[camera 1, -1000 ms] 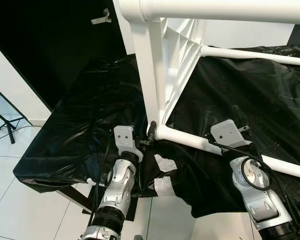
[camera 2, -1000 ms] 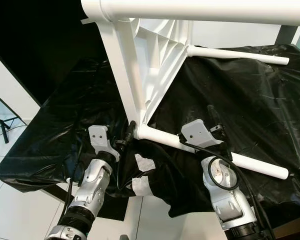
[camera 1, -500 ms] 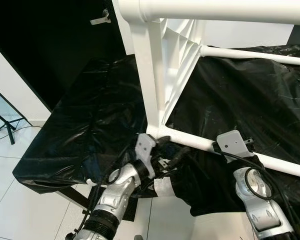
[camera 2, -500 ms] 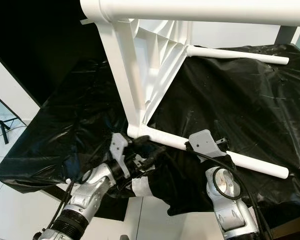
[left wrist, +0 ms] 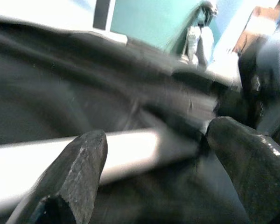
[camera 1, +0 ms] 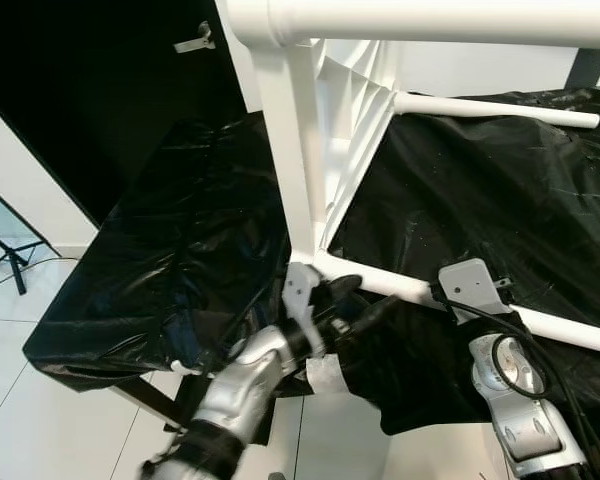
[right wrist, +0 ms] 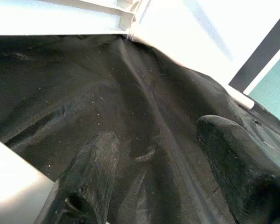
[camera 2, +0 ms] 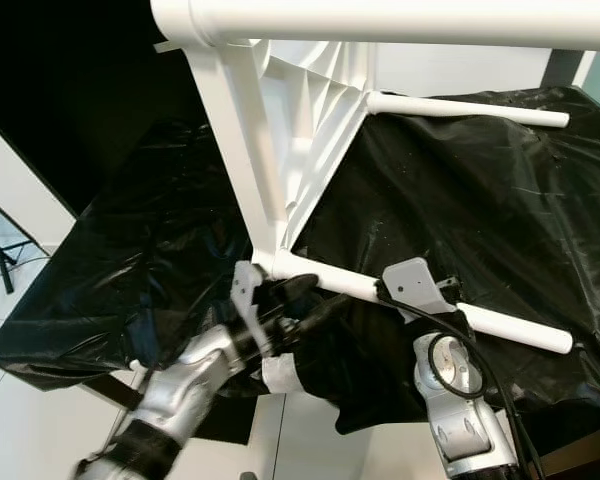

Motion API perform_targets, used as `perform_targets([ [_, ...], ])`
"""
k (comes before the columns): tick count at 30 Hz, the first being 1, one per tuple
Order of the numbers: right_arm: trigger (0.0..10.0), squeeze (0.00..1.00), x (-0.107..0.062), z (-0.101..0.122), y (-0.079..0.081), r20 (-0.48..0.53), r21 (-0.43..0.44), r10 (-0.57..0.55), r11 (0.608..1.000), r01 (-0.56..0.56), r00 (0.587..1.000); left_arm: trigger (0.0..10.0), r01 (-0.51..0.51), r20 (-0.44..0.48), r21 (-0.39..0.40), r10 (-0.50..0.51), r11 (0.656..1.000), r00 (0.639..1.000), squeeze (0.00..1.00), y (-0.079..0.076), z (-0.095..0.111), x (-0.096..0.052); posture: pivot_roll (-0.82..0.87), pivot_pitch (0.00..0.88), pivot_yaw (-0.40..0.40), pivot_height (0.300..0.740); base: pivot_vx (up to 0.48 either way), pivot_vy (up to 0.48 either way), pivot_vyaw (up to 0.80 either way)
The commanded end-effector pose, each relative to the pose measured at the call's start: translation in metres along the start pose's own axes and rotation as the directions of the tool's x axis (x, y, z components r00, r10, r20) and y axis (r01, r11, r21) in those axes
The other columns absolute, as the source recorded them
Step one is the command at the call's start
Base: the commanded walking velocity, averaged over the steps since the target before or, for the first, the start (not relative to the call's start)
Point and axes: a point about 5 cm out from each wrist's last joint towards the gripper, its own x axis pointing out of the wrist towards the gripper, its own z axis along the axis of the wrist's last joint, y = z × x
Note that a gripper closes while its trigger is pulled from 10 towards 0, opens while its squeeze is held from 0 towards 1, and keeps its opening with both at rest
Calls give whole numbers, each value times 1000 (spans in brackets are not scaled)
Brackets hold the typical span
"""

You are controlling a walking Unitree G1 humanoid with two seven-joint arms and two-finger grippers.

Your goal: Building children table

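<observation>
children table (camera 1: 325,160): white plastic, smooth, semi-gloss; ribbed moulding under its top | table legs (camera 1: 500,108): smooth white tubes, same finish | table cover (camera 1: 180,250): black plastic sheeting, glossy, creased | robot arms (camera 1: 515,400): silver metal, satin sheen | gripper fingers (right wrist: 86,177): black, matt, slightly rough | floor (camera 1: 40,420): white tiles, glossy

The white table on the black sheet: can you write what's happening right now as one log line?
left gripper: open, beside near white leg | right gripper: open, above black sheet | white table: on its side
</observation>
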Motion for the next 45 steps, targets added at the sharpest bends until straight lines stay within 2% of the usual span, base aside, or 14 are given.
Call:
perform_targets([
  [1,10000,0,2,1,0,-11,28,1,1000,0,1000,10000,22,15,47,-22,999,1000,0,2,2,13,46,0,132,740,0,0,0],
  [4,10000,0,2,1,-3,-17,40,-13,999,13,1000,10000,-74,20,80,73,994,997,0,6,2,34,32,0,138,740,0,0,0],
  [8,10000,0,0,1,-2,-22,47,-16,999,17,1000,10000,-98,49,60,95,993,994,0,2,5,48,19,0,145,740,0,0,0],
  [13,10000,0,-2,3,0,-24,58,-17,998,18,1000,10000,-118,27,88,116,989,993,0,1,2,55,11,0,148,740,0,0,0],
  [16,10000,0,-1,6,1,-20,74,-15,997,16,1000,10000,-242,-29,157,250,957,968,0,9,-6,61,9,0,150,740,0,0,0],
  [19,10000,0,0,8,1,-8,66,-13,998,14,1000,10000,-296,-39,196,309,935,950,0,14,-9,63,8,0,149,740,0,0,0],
  [21,10000,0,3,24,1,105,-73,15,997,-8,994,10000,-336,-32,221,352,915,936,0,19,-9,62,10,0,147,740,0,0,0],
  [27,10000,0,4,43,-2,217,-195,7,980,37,976,10000,-333,-6,168,338,928,941,0,23,-11,54,11,0,139,740,0,0,0],
  [28,10000,0,4,41,-5,224,-218,-27,973,77,974,10000,-326,-3,152,331,933,944,0,24,-14,48,14,0,135,740,0,0,0],
  [30,10000,0,4,41,-5,224,-218,-27,973,77,974,10000,-326,-3,152,331,933,944,0,24,-14,48,14,0,135,740,0,0,0],
  [33,10000,0,3,31,-5,210,-266,-48,958,104,976,10000,-310,-12,128,314,942,949,0,24,-21,37,19,0,129,740,0,0,0],
  [38,10000,0,-4,1,-5,46,-204,-26,978,34,999,10000,-249,-163,276,301,928,940,0,26,-39,28,30,0,123,740,0,0,0],
  [42,10000,0,-2,1,-4,24,-184,-28,982,32,999,10000,-206,-230,312,284,927,931,0,26,-41,31,29,0,125,740,0,0,0],
  [45,10000,0,2,4,-4,8,-152,-39,988,39,999,10000,-137,-337,344,258,929,905,0,24,-48,35,28,0,127,740,0,0,0],
])
